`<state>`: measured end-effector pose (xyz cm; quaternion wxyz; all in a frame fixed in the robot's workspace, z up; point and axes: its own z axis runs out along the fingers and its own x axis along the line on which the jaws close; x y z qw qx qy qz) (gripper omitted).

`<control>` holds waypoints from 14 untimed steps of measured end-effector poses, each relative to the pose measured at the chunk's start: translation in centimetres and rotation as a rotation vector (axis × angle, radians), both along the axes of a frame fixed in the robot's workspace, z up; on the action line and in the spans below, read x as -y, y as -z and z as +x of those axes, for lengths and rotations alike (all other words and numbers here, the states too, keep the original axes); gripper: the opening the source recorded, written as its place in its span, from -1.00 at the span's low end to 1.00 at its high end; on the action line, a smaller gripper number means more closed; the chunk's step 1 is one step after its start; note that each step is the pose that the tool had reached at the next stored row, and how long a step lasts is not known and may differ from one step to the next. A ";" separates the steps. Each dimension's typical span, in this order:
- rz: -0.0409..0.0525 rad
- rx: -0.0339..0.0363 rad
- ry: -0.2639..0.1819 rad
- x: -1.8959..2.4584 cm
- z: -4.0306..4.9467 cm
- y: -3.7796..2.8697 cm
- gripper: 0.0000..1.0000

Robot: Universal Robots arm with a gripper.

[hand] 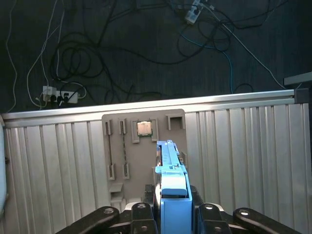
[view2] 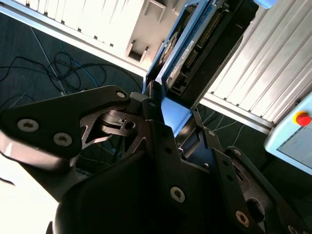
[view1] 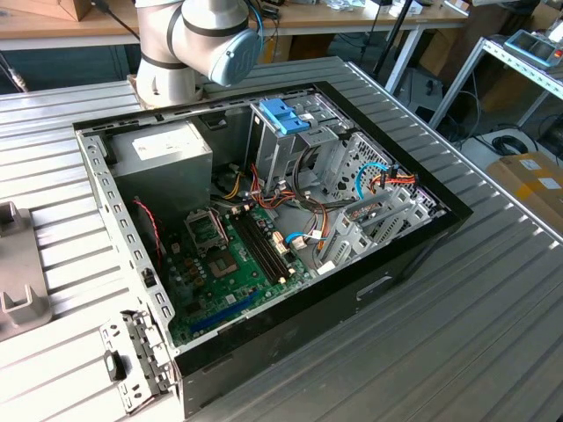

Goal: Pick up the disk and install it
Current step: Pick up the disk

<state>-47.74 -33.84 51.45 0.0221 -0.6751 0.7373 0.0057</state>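
From where I stand, the black metal gripper (hand: 173, 215) is clamped narrow on the disk (hand: 170, 178). Its hinged, bolt-studded fingers (hand: 144, 217) press on both sides of a smooth light-blue plastic rail. In the second wrist view the disk (view2: 195, 44) reaches away from the gripper (view2: 168, 114) as a thin slab, with dull grey metal and a dark connector edge between two long blue rails. It is held over a matte beige-grey tray (hand: 144, 163) moulded with narrow slots and small brackets, and a square metallic chip (hand: 143, 128) sits in one pocket. I cannot tell whether the disk's far end touches the tray.

The tray lies at the edge of a ribbed aluminium table (hand: 243, 161) with long, lightly glossy slats. On the same table stands an open computer case (view1: 413, 237) with black walls. Inside it are a green motherboard (view1: 229, 264), a plain grey power-supply box (view1: 163, 158), bundled coloured wires (view1: 299, 207) and a chunky blue latch (view1: 283, 116) on the silver drive cage. The pale, rounded arm (view1: 198, 40) rises behind the case.

Beyond the table's edge the floor (hand: 146, 48) is dark and carpet-like, strewn with looping cables (hand: 78, 58) and a white power strip (hand: 58, 92).
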 end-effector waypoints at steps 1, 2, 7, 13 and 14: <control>0.0001 0.0000 0.000 0.00 0.00 -0.04 -0.26; 0.0002 0.0000 0.000 0.00 0.00 -0.08 -0.26; 0.0005 0.0000 0.000 0.01 0.00 -0.36 -0.26; 0.0008 -0.0001 0.000 0.01 0.00 -0.69 -0.26; 0.0009 0.0000 0.000 0.02 0.00 -0.74 -0.26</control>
